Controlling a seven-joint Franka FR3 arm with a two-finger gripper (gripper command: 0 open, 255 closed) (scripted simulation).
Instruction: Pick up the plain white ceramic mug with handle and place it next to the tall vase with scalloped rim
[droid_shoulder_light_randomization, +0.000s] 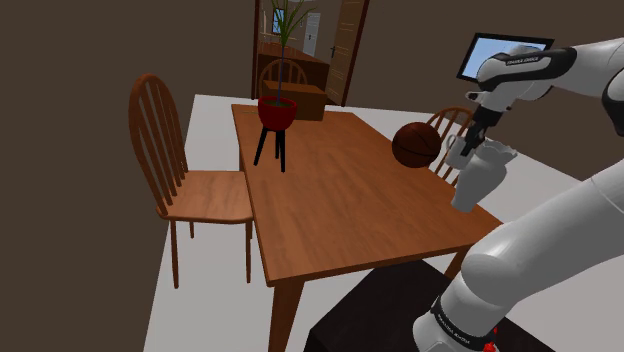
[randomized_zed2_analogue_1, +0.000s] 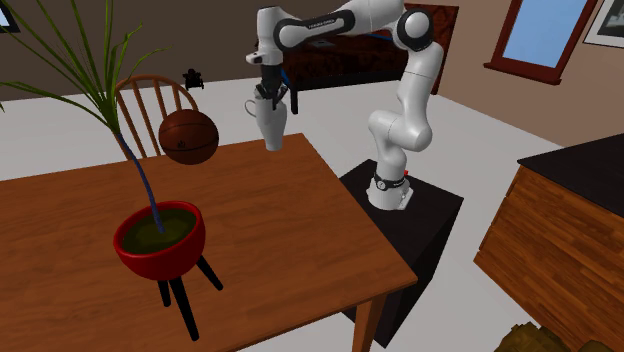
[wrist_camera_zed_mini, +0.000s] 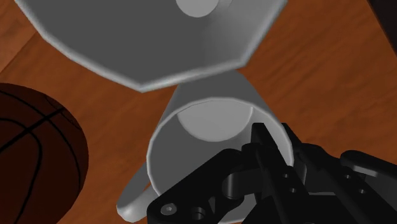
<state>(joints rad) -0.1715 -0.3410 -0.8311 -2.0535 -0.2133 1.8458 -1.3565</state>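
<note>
Pincer (wrist_camera_zed_mini: 270, 145) at lower frame is clenched on the white mug's (wrist_camera_zed_mini: 213, 124) rim, the mug hanging clear above the table (droid_shoulder_light_randomization: 330, 200). Vase (wrist_camera_zed_mini: 127, 44) stands just beyond at upper frame, so the set-down looks straight down.

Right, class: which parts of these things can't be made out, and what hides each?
Vase base: wrist view, hidden under its own wide rim.
Mug underside: wrist view, hidden by its own body.
Basketball: wrist view, cut off by the picture edge.
Potted plant leaf tips: second exterior view, cut off by the edges.
</note>
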